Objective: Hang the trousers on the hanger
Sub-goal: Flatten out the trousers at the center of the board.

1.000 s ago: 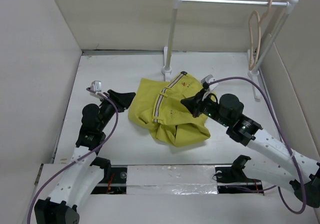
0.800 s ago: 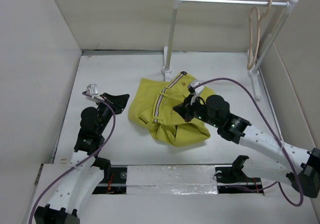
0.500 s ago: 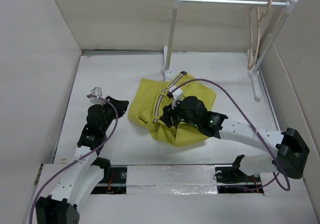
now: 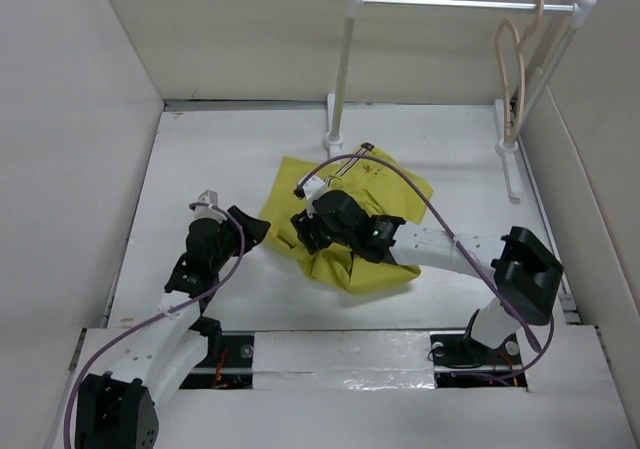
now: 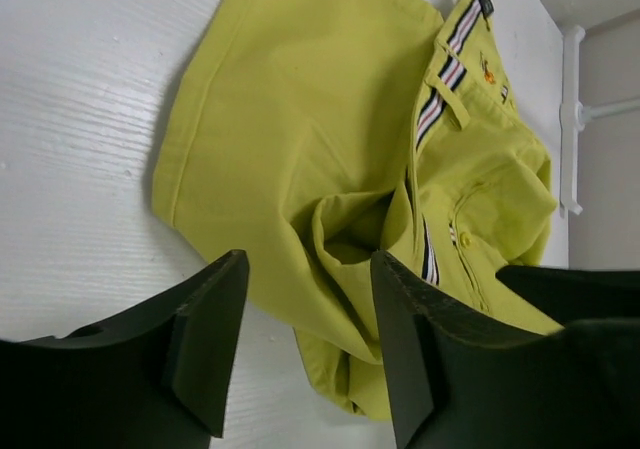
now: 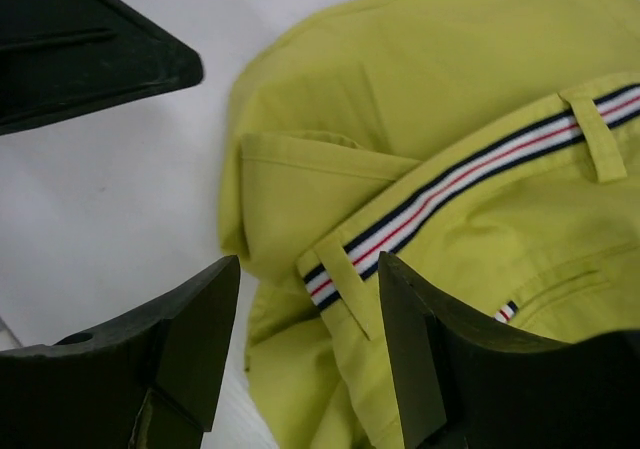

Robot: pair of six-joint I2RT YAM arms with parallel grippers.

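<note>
Trousers (image 4: 400, 191) crumpled mid-table (image 4: 220, 159), centre of top view. Hanger (image 4: 499, 54) on rack rail (image 4: 460, 3), upper right, well apart. Right gripper (image 6: 310, 269) spread above the striped waistband (image 6: 450, 184), right arm (image 4: 450, 247) across the cloth. Left gripper (image 5: 308, 264) spread, empty, at heap's left edge.

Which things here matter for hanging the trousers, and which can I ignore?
Job:
- trousers, lying crumpled
- hanger, hooked on the rack at its right end

Ignore:
- the rack itself, which only holds the hanger
</note>
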